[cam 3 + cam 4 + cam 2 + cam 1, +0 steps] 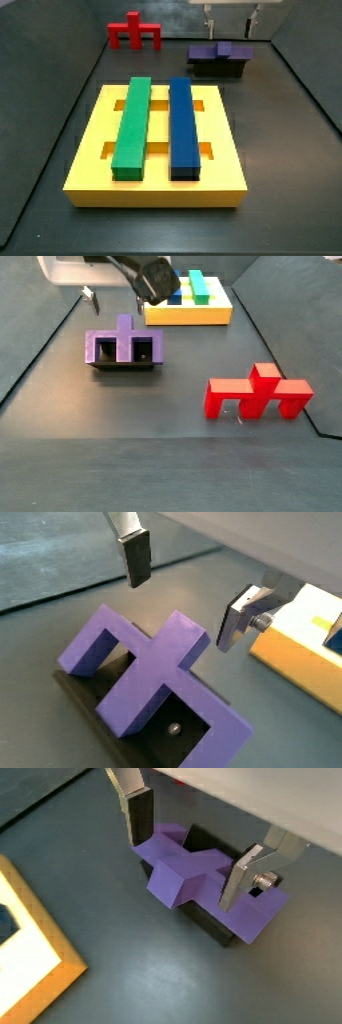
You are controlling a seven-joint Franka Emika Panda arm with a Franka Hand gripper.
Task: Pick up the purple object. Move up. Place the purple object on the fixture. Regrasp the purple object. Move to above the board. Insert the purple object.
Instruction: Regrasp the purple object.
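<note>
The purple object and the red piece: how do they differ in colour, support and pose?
The purple object lies flat on the fixture, under the open gripper; the red piece stands upright on the floor, away from the gripper. Purple looks larger than red. Both are blocky, with a crossbar, legs and a central post.

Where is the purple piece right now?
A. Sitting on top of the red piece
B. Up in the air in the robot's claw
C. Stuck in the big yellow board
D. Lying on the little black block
D. The purple piece lies on the little black block, and the gripper hangs open above it with its fingers apart and not touching it.
</note>
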